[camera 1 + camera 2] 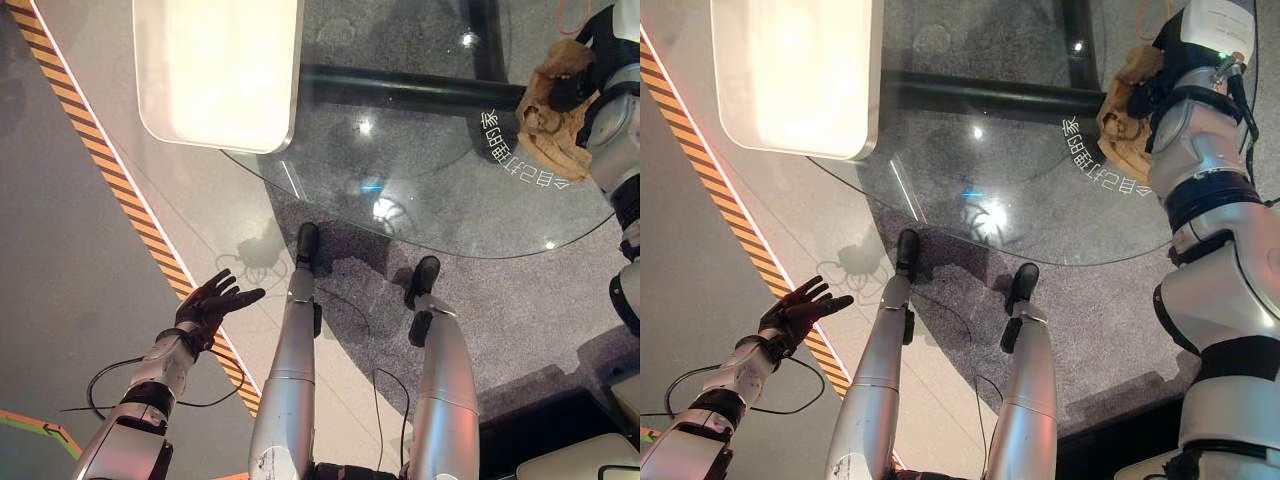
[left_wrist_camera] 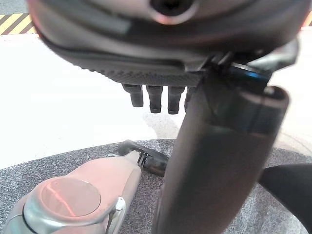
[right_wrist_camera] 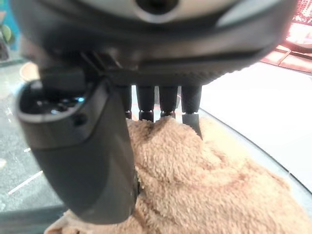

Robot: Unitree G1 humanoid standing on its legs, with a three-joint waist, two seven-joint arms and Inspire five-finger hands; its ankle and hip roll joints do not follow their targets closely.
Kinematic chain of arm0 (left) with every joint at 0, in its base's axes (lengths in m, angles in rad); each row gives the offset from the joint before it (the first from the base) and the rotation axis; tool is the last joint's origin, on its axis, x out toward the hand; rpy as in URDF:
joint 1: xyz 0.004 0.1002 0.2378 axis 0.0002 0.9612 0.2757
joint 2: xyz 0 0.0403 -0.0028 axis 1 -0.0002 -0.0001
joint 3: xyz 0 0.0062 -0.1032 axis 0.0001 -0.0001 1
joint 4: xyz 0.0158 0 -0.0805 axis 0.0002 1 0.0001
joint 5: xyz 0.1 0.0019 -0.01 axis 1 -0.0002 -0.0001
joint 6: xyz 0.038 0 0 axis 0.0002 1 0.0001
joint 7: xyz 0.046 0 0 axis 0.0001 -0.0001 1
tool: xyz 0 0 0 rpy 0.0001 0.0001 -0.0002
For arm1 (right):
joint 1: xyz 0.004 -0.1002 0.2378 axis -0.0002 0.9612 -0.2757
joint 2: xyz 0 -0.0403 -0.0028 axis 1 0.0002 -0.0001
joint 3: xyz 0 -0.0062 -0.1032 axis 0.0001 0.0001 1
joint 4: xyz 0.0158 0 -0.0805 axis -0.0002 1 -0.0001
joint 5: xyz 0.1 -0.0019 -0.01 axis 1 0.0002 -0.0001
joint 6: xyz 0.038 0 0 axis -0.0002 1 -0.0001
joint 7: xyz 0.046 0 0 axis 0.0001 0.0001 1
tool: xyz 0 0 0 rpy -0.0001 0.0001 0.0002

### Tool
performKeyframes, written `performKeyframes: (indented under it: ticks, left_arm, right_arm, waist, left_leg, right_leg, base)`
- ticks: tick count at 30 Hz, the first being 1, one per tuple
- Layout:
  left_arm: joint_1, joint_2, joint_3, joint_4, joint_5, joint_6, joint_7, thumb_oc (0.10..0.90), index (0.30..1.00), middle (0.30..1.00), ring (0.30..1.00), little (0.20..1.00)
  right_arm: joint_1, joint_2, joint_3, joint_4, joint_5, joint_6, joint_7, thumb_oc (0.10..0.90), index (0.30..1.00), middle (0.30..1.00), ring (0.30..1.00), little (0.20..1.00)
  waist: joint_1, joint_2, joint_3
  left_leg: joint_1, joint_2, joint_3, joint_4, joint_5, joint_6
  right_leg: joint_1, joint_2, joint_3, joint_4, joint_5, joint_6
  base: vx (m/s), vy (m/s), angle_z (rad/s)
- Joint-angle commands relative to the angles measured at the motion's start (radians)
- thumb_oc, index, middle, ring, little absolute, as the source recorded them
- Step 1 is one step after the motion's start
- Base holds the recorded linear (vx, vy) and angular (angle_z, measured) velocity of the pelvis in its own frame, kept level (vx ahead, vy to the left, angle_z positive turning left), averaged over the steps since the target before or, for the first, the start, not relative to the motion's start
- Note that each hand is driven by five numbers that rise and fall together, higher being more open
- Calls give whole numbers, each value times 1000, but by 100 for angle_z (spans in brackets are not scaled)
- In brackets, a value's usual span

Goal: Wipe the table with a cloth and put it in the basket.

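**Cloth bunched at the table's edge, right hand resting on it**

The tan cloth (image 1: pixel 548 112) is lying crumpled on the round glass table (image 1: pixel 400 180), at the upper right of the left eye view and close to the rim. The right hand (image 3: pixel 161 105) is sitting on top of it; in the right wrist view its fingers are reaching down into the pile with the thumb alongside, looking open and straight, so I judge it is resting on the cloth without gripping it.

The likely trouble is the rim: with the cloth this near the edge, an outward stroke is liable to drag it off the glass. There is also no grip yet, so smooth glass could be letting the hand slide over the cloth instead of moving it.

The cloth is wadded, so any direction is weak; its longer run seems to go from top to bottom of the frame, roughly along the rim.

The left hand (image 1: pixel 212 300) is hanging open over the floor at lower left, fingers spread.
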Motion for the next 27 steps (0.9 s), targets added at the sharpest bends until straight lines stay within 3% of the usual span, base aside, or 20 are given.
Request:
performKeyframes:
  ticks: [1,27]
  left_arm:
    - [62,3,-15,9,-28,-35,13,800,900,900,900,900]
    - [71,-73,-34,-18,0,-71,36,800,900,900,900,900]
  right_arm:
    - [-76,-28,-22,-107,23,-66,-91,100,300,300,300,200]
    - [-32,145,-82,-359,52,-100,-156,100,300,300,300,200]
  waist:
    - [9,24,-19]
    - [24,50,-19]
  left_leg:
    - [8,-95,89,48,-94,112]
    - [20,-111,95,30,-88,110]
  right_leg:
    - [26,84,-100,-116,62,-51]
    - [38,84,-106,-138,55,-55]
  base:
    - [0,0,0]
    - [0,0,0]
